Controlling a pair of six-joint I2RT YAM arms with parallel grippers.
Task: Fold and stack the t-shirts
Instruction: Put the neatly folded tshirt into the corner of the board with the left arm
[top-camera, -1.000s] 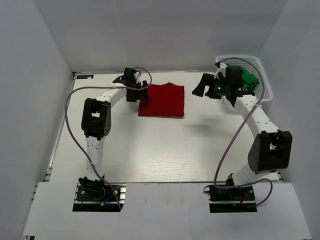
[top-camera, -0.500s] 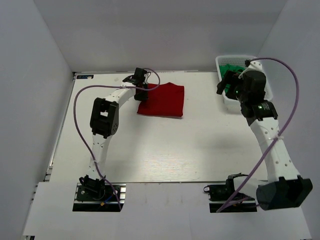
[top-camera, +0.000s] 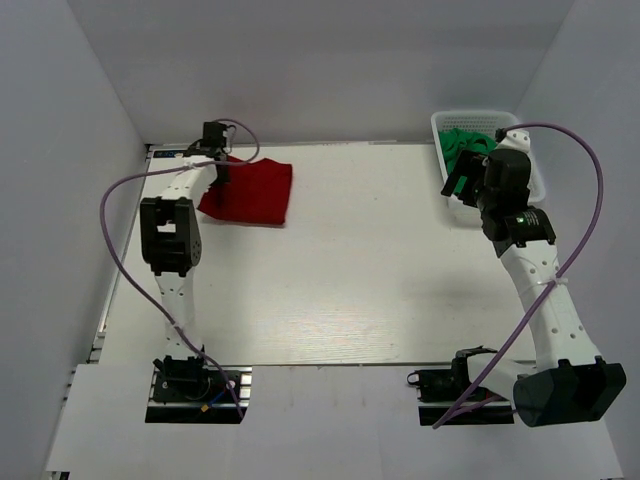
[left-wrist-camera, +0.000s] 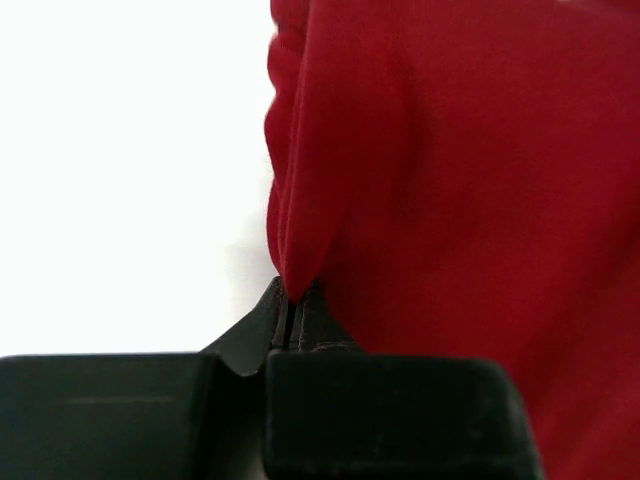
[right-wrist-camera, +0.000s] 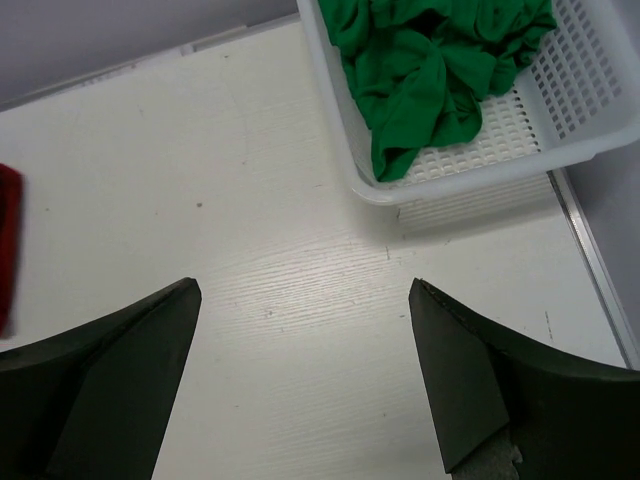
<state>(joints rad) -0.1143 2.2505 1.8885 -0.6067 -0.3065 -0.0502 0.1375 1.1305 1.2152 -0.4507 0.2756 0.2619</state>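
The folded deep red t-shirt (top-camera: 252, 192) lies at the back left of the table. My left gripper (top-camera: 214, 160) is shut on its left edge; in the left wrist view the jaws (left-wrist-camera: 293, 303) pinch a fold of red cloth (left-wrist-camera: 480, 200). Bright green t-shirts (top-camera: 464, 140) lie crumpled in the white basket (top-camera: 480, 115) at the back right. My right gripper (top-camera: 458, 182) hovers open over bare table just left of the basket, nothing between its fingers (right-wrist-camera: 305, 290). The green t-shirts (right-wrist-camera: 430, 70) and a sliver of the red t-shirt (right-wrist-camera: 8, 240) show in the right wrist view.
The white lattice basket (right-wrist-camera: 340, 150) stands against the right wall. White walls close in the table on the left, back and right. A purple cable loops off each arm. The table edge (top-camera: 150, 150) runs close behind the left gripper.
My left gripper has shut on the red t-shirt's edge and dragged it left towards the back left corner. The right arm has swung right, to beside the basket, still open.
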